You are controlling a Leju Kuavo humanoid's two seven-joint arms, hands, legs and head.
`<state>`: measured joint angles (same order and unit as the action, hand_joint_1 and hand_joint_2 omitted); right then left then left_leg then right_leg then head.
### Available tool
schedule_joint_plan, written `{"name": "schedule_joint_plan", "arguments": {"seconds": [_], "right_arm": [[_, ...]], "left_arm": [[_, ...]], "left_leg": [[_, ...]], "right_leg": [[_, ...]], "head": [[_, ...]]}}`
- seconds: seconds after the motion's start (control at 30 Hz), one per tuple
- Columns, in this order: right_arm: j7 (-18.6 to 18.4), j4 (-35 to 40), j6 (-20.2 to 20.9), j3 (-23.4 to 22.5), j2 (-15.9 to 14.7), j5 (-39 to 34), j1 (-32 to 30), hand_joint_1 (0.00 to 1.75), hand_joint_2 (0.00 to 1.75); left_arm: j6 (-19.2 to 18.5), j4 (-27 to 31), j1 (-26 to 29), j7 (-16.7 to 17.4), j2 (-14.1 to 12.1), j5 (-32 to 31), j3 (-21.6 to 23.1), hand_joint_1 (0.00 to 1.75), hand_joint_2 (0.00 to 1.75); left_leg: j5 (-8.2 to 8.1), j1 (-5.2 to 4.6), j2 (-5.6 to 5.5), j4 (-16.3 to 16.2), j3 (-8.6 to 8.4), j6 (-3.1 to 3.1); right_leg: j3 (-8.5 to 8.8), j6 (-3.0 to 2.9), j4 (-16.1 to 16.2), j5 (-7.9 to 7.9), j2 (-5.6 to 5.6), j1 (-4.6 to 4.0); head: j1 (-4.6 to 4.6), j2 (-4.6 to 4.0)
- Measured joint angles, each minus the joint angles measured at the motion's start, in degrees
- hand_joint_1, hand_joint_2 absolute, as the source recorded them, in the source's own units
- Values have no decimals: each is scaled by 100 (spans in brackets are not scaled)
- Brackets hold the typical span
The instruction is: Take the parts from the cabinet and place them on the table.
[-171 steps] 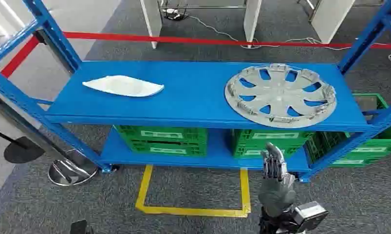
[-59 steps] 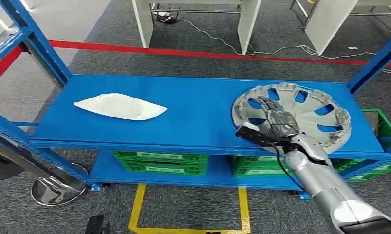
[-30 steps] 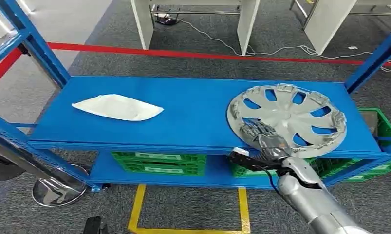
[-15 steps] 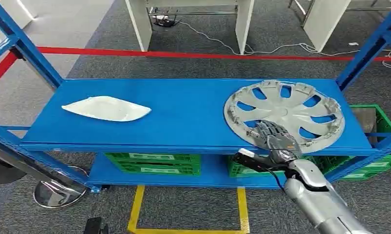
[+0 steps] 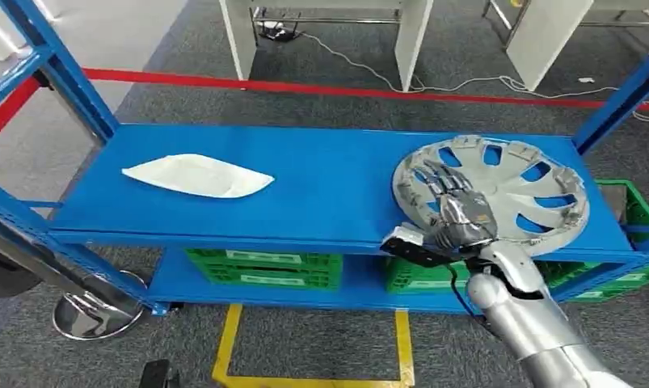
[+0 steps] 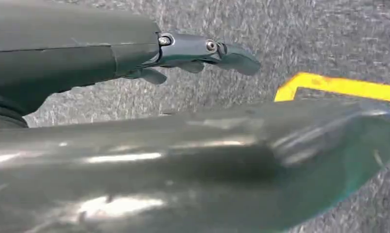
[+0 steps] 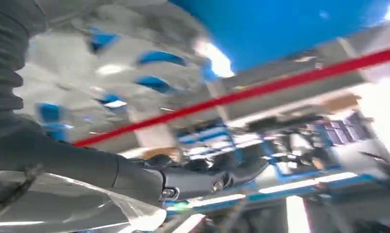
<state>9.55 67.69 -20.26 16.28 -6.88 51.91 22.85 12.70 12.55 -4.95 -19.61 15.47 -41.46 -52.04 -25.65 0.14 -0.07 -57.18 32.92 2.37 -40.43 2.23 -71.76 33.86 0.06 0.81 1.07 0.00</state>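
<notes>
The right robot hand point(image 5: 453, 212), fingers spread flat, has advanced further onto the near rim of the hubcap point(image 5: 493, 187), which remains ungripped on the blue shelf point(image 5: 321, 186); lifting is pending.

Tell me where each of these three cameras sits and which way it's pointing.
Head view: high on the body, looking down at the blue shelf; right hand over the hubcap.
Left wrist view: behind the left hand, facing grey carpet and yellow tape.
Right wrist view: behind the right hand, blurred.
Shared: the hubcap.
</notes>
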Motion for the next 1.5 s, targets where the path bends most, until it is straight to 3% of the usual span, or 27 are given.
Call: {"name": "schedule_joint_plan", "arguments": {"seconds": [0.03,0.07,0.1,0.17,0.2,0.23,0.33,0.4,0.43,0.5,0.53,0.57,0.63,0.7,0.77,0.87,0.93,1.03,1.07,1.1,1.13,1.2,1.23,1.27,1.4,1.43,1.5], "right_arm": [[-11,45,39,6,2,-19,14,0,175],[-11,74,57,11,0,-33,14,0,175],[-9,100,65,18,0,-37,19,0,175],[-4,168,72,33,0,-59,56,0,175],[-4,194,72,44,0,-61,90,0,175],[-4,199,76,50,2,-63,132,0,175],[-2,249,81,59,0,-63,104,0,175],[-2,269,103,61,-2,-72,142,0,175],[11,284,153,68,-2,-92,184,0,175],[24,286,403,83,-13,-266,270,0,175],[24,286,515,92,-48,-345,313,0,175],[15,288,628,101,-85,-422,378,0,175],[-15,288,953,118,-194,-615,574,0,175],[-15,280,1400,127,-311,-938,814,0,175],[11,152,1754,129,-440,-1262,1057,0,175],[57,-186,2002,155,-638,-1504,1246,0,175],[134,-412,2103,197,-770,-1613,1296,0,175],[186,-772,2260,227,-966,-1751,1308,0,175],[221,-862,2306,240,-1019,-1779,1276,0,175],[232,-947,2328,260,-1065,-1801,1239,0,175],[234,-1001,2336,275,-1106,-1812,1226,0,175],[232,-1069,2352,302,-1182,-1821,1241,0,175],[221,-1108,2369,310,-1213,-1816,1249,0,175],[205,-1159,2409,326,-1222,-1807,1270,0,175],[205,-1377,2467,389,-1301,-1818,1221,0,175],[212,-1412,2478,400,-1311,-1832,1229,0,175],[221,-1478,2487,422,-1325,-1851,1242,0,175]], "left_arm": [[0,2,3,0,0,-2,-4,0,0],[0,2,6,0,0,-2,-11,0,0],[0,2,8,2,0,-4,-17,0,0],[0,2,5,2,9,-7,-31,0,0],[0,0,3,2,11,-9,-33,0,0],[0,0,-4,2,9,-9,-35,0,0],[0,0,5,9,13,-9,-39,0,0],[0,0,3,11,9,-11,-42,0,0],[0,2,-1,9,9,-15,-42,0,0],[-4,0,-3,11,2,-17,-44,0,0],[-6,0,0,15,0,-24,-44,0,0],[-9,0,9,17,0,-44,-44,0,0],[-13,0,12,17,-7,-52,-46,0,0],[-42,2,8,18,-13,-77,-46,0,0],[-79,0,5,20,-20,-120,-46,0,0],[-90,0,4,24,-24,-171,-48,0,0],[-103,0,-3,22,-17,-190,-50,0,0],[-109,0,-1,20,-15,-221,-52,0,0],[-109,0,8,20,-17,-221,-57,0,0],[-109,0,17,20,-17,-225,-61,0,0],[-109,0,15,20,-17,-225,-65,0,0],[-109,0,2,20,-13,-232,-66,0,0],[-109,0,-1,20,-13,-238,-68,0,0],[-109,0,-11,20,-15,-245,-70,0,0],[-111,0,-3,17,-18,-289,-83,0,0],[-111,0,-6,17,-15,-295,-83,0,0],[-111,0,-13,17,-13,-308,-83,0,0]], "left_leg": [[-1,-1,-2,-2,1,3],[-1,-1,-6,-3,-2,3],[-3,1,-12,-7,-6,1],[-23,6,-20,-23,-27,-28],[-47,-2,-19,-46,-24,-65],[-71,-56,-20,-94,16,-102],[-44,-34,-15,-92,27,-150],[-132,-23,-15,-160,44,-211],[-290,-24,-10,-382,137,-253],[-727,1,-10,-1282,543,-302],[-869,1,-10,-1697,747,-310],[-881,1,-10,-1919,864,-307],[-507,0,-10,-1514,712,-270],[45,-13,-12,-506,268,-180],[25,-42,-12,-135,106,-118],[14,-47,-24,-95,126,-82],[73,0,-21,16,58,-21],[63,-8,-27,14,66,18],[61,-9,-28,8,68,20],[60,-9,-28,6,64,20],[56,-9,-28,3,61,19],[24,-4,-26,-30,51,-15],[-8,-16,-25,-68,58,-55],[-32,-61,-27,-125,101,-88],[-34,-44,-25,-124,113,-167],[-112,-40,-20,-187,118,-213],[-494,-14,-14,-880,425,-274]], "right_leg": [[-177,15,-362,107,0,-2],[-236,20,-452,64,-1,2],[-153,20,-275,-100,-2,4],[347,11,758,-642,-11,15],[570,7,1228,-792,-26,22],[719,-7,1358,-685,-27,-4],[669,-113,1345,-682,-1,-24],[681,-193,1377,-711,-5,23],[682,-225,1377,-708,0,25],[681,-243,1376,-703,0,21],[680,-246,1374,-701,-1,18],[682,-247,1373,-700,-2,16],[687,-247,1370,-699,6,10],[712,-234,1371,-691,13,3],[678,-179,1359,-692,25,-27],[682,-69,1417,-724,-3,-18],[586,-14,1276,-581,-6,-11],[-63,41,-35,-3,0,-9],[-233,56,-334,71,0,-9],[-290,68,-382,-4,-2,-5],[-201,71,-151,-198,-4,-2],[315,78,904,-760,-18,25],[513,82,1321,-803,-33,37],[617,33,1386,-743,-13,8],[586,-121,1361,-780,-3,24],[601,-157,1367,-779,-5,38],[603,-202,1367,-774,-8,39]], "head": [[-13,0],[-4,0],[-11,0],[-7,0],[-9,0],[-9,0],[0,0],[-4,0],[35,0],[35,0],[39,0],[35,0],[37,0],[37,0],[33,0],[35,0],[17,0],[9,0],[-4,0],[0,0],[-4,0],[-2,0],[-4,0],[-15,0],[-11,0],[0,0],[17,0]]}}
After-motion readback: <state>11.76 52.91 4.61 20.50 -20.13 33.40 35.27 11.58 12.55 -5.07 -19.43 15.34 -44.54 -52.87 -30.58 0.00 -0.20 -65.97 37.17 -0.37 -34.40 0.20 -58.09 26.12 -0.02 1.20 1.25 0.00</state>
